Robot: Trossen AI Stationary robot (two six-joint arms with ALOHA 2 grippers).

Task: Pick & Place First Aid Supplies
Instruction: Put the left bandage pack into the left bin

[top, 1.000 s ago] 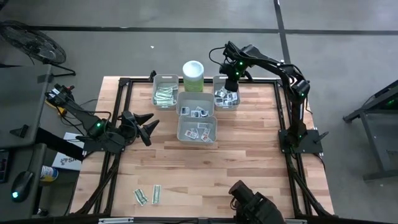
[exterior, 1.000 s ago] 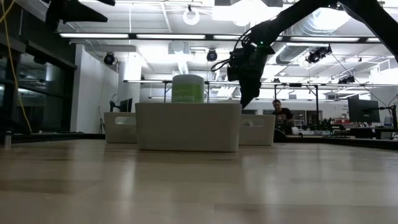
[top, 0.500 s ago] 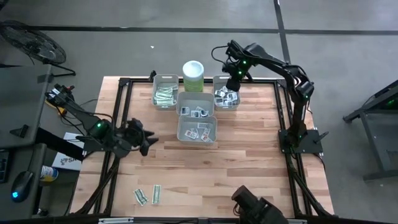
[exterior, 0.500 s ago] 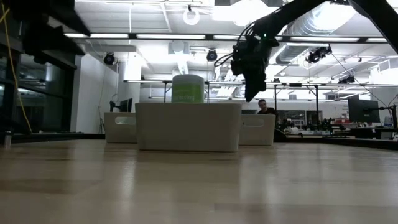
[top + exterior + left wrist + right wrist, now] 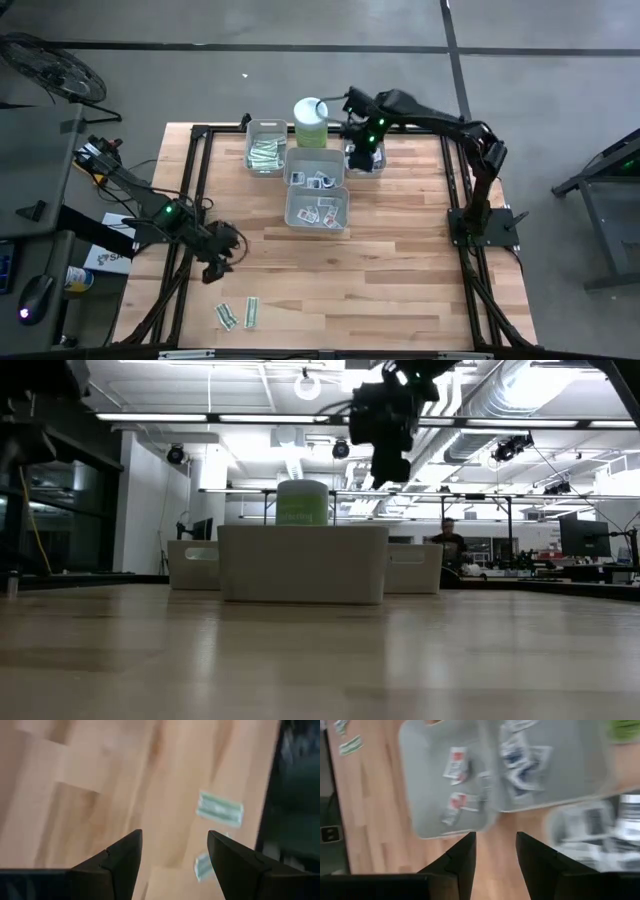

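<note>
Two green-white strip packets (image 5: 237, 315) lie loose near the table's (image 5: 400, 270) front left edge, bare wood all round them. More packets fill four grey bins (image 5: 317, 209) clustered at the back centre beside a green canister (image 5: 310, 121). Left gripper (image 5: 218, 266) hovers just behind the loose strips, fingers spread, empty. Right gripper (image 5: 362, 150) hangs above the back-right bin, fingers parted, empty.

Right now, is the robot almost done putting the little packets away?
Nearly. The grey bins already hold many packets. Nothing is held: the right pincer hangs open above the bins, and the open left pincer is near the last loose strips on the table's front left.
</note>
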